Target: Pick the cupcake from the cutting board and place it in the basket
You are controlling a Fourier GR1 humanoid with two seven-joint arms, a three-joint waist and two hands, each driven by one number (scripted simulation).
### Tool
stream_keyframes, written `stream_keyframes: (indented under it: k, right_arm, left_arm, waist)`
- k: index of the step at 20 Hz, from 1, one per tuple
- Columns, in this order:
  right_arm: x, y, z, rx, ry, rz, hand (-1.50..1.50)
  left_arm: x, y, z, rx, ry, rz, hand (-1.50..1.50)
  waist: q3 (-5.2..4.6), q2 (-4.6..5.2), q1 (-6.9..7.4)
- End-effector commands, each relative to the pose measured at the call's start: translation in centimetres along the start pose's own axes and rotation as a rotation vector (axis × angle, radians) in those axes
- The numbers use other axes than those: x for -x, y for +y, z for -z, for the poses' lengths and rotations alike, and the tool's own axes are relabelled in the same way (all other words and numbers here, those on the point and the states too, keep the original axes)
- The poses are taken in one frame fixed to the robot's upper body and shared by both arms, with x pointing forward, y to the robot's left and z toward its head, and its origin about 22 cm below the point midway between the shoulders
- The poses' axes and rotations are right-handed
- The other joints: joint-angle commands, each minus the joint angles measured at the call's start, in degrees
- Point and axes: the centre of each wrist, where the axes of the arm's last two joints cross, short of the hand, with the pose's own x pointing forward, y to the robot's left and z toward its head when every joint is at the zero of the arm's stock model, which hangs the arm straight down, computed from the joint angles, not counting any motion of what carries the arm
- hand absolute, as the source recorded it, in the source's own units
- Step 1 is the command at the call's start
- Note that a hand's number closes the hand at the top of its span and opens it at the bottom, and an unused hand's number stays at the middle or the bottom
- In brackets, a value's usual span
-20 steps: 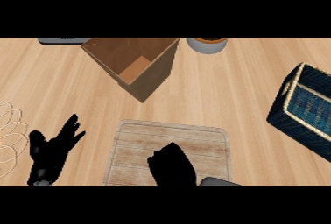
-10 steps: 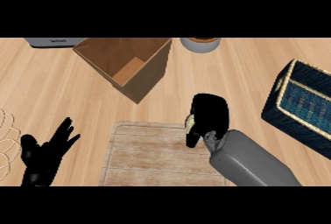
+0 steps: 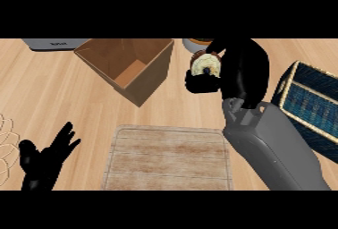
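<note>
cupcake (image 3: 205, 65) in right robot hand (image 3: 241, 71)

The cream-topped cupcake (image 3: 205, 65) is held up off the bare, pale wooden cutting board (image 3: 168, 157) in the curled fingers of the right hand (image 3: 239, 71), left of the dark blue woven basket (image 3: 313, 107) at the right edge.
</note>
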Motion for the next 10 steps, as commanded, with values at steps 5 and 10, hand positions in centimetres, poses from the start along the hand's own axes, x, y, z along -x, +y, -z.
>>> stream_keyframes:
  k: [5,10]
  right_arm:
    - [-2.9,-8.8,2.3,0.331,0.256,0.163,1.50]
    - [-2.8,-13.5,3.1,0.437,0.295,0.151,1.50]
  left_arm:
    - [2.3,-0.8,-0.5,-0.003,0.144,0.020,0.00]
    - [2.8,-0.3,0.0,-0.002,0.138,0.018,0.00]
  waist:
    - [-0.66,0.49,0.33]
    - [-0.69,0.65,0.15]
